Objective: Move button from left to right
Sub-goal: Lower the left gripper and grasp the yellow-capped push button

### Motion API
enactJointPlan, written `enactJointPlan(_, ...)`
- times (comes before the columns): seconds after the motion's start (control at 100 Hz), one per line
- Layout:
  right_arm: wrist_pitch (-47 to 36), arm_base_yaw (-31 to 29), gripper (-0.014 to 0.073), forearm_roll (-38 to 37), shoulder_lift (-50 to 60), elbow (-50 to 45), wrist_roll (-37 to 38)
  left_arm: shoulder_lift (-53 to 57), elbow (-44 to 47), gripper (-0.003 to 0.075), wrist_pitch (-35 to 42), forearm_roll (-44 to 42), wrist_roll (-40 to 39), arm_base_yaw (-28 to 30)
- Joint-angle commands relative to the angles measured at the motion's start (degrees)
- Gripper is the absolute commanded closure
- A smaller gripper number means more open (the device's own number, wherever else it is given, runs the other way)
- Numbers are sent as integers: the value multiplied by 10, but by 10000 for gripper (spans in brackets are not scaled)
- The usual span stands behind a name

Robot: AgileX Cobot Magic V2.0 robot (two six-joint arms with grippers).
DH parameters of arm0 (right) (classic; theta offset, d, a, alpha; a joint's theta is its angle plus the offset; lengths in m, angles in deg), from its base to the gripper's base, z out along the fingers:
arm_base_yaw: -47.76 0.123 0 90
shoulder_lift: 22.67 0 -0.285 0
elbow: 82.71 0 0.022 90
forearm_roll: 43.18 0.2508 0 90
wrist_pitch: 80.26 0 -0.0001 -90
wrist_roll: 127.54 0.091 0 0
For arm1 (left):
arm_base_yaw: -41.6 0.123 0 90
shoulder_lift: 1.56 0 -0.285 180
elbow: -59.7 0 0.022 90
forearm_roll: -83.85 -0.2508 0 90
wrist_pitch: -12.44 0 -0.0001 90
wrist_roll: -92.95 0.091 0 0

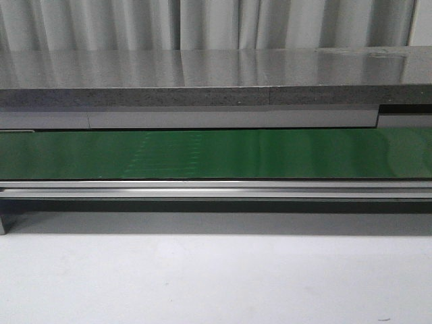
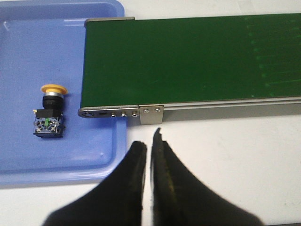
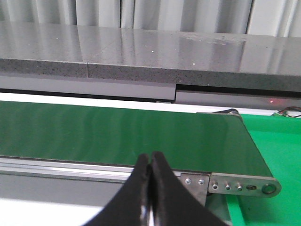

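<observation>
- left gripper: fingers pressed nearly together, just a thin slit btwn the tips, nothing in them. hovers over white table
- button lies on its side in the blue tray, yellow cap pointing away from the fingers, black body w/ green bit nearer them. it's well off to one side of the tips, not touching
- green belt ends just beyond the left fingertips, its metal end bracket near the tips; belt end overlaps the tray's edge
- right gripper: fingers clamped together, tips touching, empty
- belt's other end w/ its roller bracket sits just past the right fingers, green bin beside it
- front cam: only belt, grey counter, curtain. no arms or button there
</observation>
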Motion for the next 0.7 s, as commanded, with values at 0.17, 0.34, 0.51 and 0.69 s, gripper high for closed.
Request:
enactJointPlan(0.17,-46,-2,662,-6,9,0,0,-23,-19,674,36,0,-3,-2)
enactJointPlan(0.34,-46,-2,662,-6,9,0,0,-25,-19,456,36,0,-3,-2)
enactJointPlan(0.51,-46,-2,662,-6,9,0,0,-25,-19,168,40,-1,-3,-2)
enactJointPlan(0.69,-46,-2,662,-6,9,0,0,-25,-19,112,43,-3,-3,-2)
